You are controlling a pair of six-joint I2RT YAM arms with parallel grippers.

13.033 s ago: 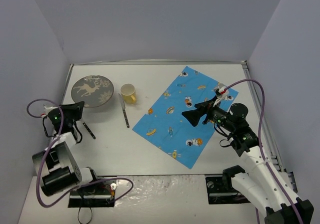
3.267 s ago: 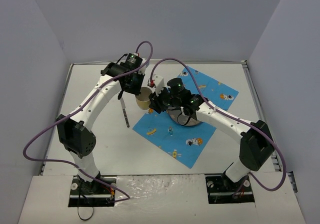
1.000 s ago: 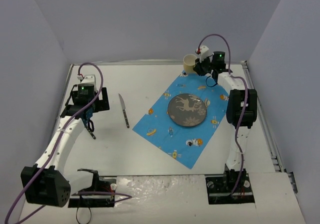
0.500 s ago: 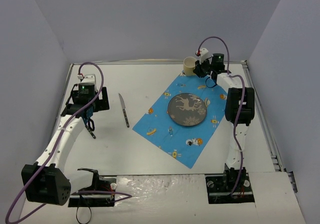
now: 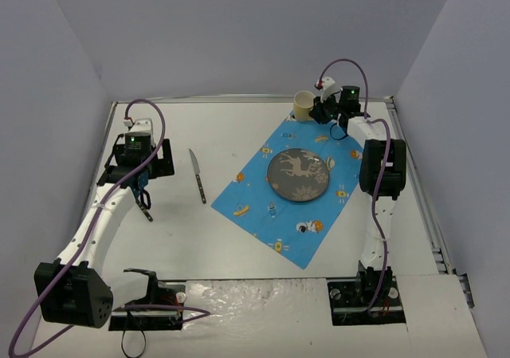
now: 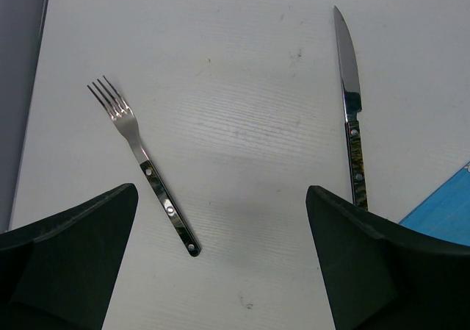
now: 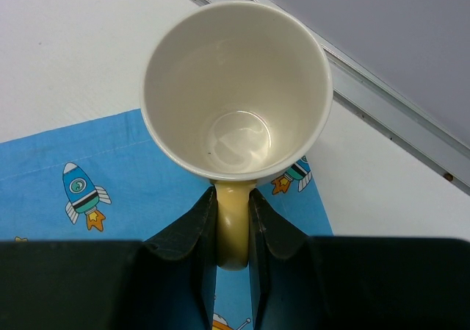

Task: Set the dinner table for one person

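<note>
On the white dinner table (image 5: 239,238) lies a blue cartoon-printed placemat (image 5: 275,214) with a grey deer-pattern plate (image 5: 297,175) on it. My right gripper (image 7: 233,198) is shut on the handle of a cream cup (image 7: 236,87), which it holds upright over the mat's far corner (image 5: 304,101). Whether the cup touches the cloth I cannot tell. A fork (image 6: 143,165) and a knife (image 6: 352,124) lie on the bare table left of the mat. My left gripper (image 6: 220,192) hovers wide open above the gap between them, holding nothing.
The table's thin metal rim (image 7: 382,98) runs just behind the cup, with the grey back wall beyond it. Grey side walls close in both sides. The knife (image 5: 197,176) lies near the mat's left corner, and the fork (image 5: 143,205) is further left.
The right gripper has shifted the cup slightly right and nearer over the mat's far corner. The left arm has not moved.
</note>
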